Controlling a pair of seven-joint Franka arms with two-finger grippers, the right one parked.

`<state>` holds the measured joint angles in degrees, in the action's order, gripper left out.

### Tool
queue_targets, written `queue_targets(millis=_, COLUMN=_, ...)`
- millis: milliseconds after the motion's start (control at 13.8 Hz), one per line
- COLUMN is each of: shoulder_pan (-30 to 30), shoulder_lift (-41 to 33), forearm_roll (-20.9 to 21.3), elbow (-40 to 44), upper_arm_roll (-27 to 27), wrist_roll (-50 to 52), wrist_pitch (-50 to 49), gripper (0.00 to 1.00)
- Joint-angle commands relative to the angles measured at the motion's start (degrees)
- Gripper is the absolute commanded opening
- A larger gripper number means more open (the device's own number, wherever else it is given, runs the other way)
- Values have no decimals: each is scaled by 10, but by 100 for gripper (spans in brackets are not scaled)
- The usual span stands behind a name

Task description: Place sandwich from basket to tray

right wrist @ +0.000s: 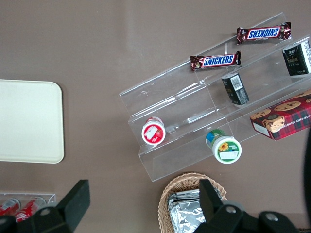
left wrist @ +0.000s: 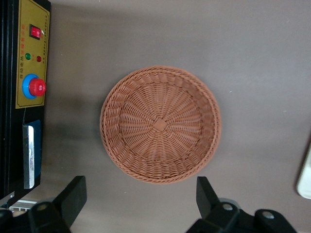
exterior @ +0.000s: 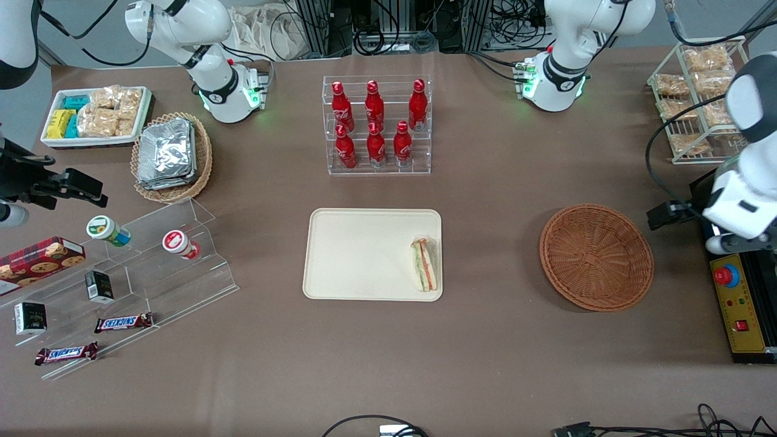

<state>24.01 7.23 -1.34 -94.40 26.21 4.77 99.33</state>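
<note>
A brown covering spreads over the whole table (exterior: 485,364), evenly lit, with soft shadows. The gripper (left wrist: 140,183) hangs above it at the working arm's end, its fingers spread apart. Just beside the gripper, at the table's edge, sits a black control box (exterior: 737,309) with a yellow face, a red button on a blue ring and a red rocker switch. Farther from the front camera than the gripper stands a white wire rack (exterior: 698,103). Well away from the gripper, toward the parked arm's end, stand a clear acrylic bottle rack (exterior: 377,124) and a stepped acrylic display (exterior: 152,267). Black cables (exterior: 394,30) tangle on grey floor.
</note>
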Motion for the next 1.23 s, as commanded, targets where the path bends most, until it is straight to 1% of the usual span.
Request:
queue_targets(millis=0, shoulder_pan=9, shoulder_lift=41, forearm_roll=-22, elbow=47, upper_arm_roll=7, wrist_roll=0, wrist_pitch=-19, gripper=100)
queue_targets(millis=145, shoulder_pan=10, shoulder_lift=64, forearm_roll=-44, elbow=83, upper_arm_roll=7, wrist_roll=1, wrist_pitch=-49, gripper=100)
queue_targets(millis=290, shoulder_pan=12, shoulder_lift=75, forearm_roll=-46, elbow=102, upper_arm_roll=6, wrist_roll=1, wrist_pitch=-68, gripper=100)
queue_targets(millis=508, shoulder_pan=17, shoulder_lift=76, forearm_roll=-47, elbow=102, upper_arm_roll=3, wrist_roll=2, wrist_pitch=-68, gripper=100)
queue_targets(millis=653, shoulder_pan=17, shoulder_lift=68, forearm_roll=-45, elbow=90, upper_arm_roll=3, wrist_roll=2, wrist_pitch=-74, gripper=100)
queue_targets(millis=726, shoulder_pan=17, shoulder_lift=53, forearm_roll=-41, elbow=81, upper_arm_roll=3, wrist_roll=-5, wrist_pitch=-77, gripper=100)
queue_targets(millis=871, shoulder_pan=18, shoulder_lift=4, forearm_roll=-38, elbow=37, upper_arm_roll=2, wrist_roll=-9, wrist_pitch=-78, gripper=100)
queue_targets(millis=944, shoulder_pan=27, shoulder_lift=-9, forearm_roll=-37, elbow=30, upper_arm_roll=-5, wrist_roll=-12, wrist_pitch=-78, gripper=100)
queue_targets(millis=1161, shoulder_pan=45, shoulder_lift=-13, forearm_roll=-23, elbow=30, upper_arm_roll=-14, wrist_roll=-11, wrist_pitch=-84, gripper=100)
